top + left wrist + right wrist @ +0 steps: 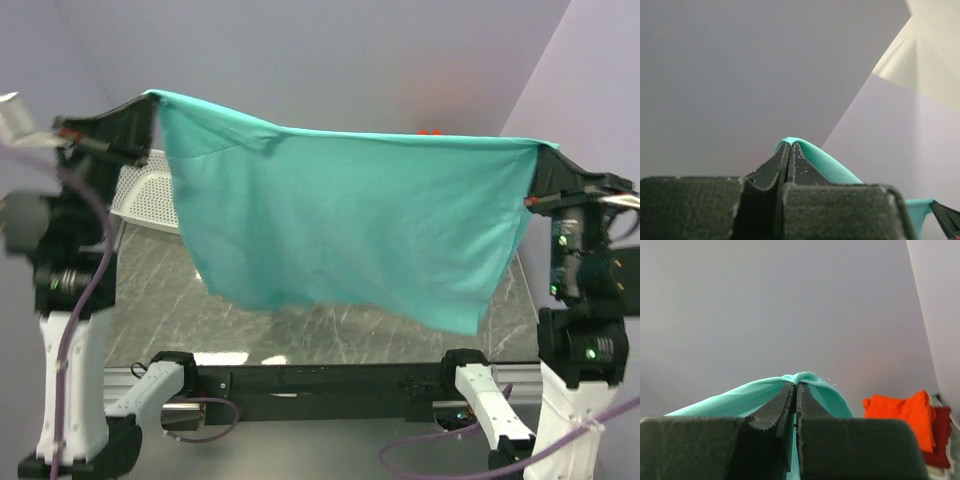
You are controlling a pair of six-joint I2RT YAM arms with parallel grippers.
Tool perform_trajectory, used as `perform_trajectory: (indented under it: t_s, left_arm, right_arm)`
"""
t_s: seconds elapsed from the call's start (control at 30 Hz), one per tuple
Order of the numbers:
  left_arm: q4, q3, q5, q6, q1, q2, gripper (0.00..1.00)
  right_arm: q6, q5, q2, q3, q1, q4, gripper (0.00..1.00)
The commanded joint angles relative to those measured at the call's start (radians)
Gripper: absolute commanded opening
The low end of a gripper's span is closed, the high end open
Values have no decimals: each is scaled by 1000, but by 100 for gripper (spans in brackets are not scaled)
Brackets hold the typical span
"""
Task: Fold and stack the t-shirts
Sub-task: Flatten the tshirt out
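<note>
Two upper corners of a soft teal short-sleeved cloth t-shirt (350, 220) are pinched aloft; the left gripper (790, 146) is pressed together on one, the right gripper (796, 386) on the other; the cloth hangs spread between them above the grey marbled table (160, 310). A white plastic mesh basket (140, 195) sits behind its left edge; a folded orange-red shirt (900, 412) touches a dark red shirt (941, 432).
</note>
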Motion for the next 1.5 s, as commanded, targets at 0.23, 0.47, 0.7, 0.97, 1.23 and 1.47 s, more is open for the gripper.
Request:
perform_trajectory:
  t_s: [0.23, 0.47, 0.7, 0.97, 1.23, 1.47]
  left_arm:
    - [-11, 26, 181, -59, -90, 587, 1]
    - [-142, 278, 275, -28, -181, 916, 75]
    - [-160, 158, 252, -22, -248, 835, 81]
    - [-328, -92, 154, -4, -260, 698, 82]
    - [-389, -264, 141, 33, -290, 677, 84]
    - [-311, -339, 190, 6, -305, 755, 85]
  right_arm:
    - [11, 45, 269, -379, -36, 109, 0]
    - [31, -56, 634, -273, -120, -10, 73]
    - [31, -136, 651, -281, -119, -60, 84]
    - [51, -276, 645, -396, -113, -159, 80]
    - [106, -389, 711, -499, -97, -161, 79]
    - [122, -408, 843, -518, -96, -146, 77]
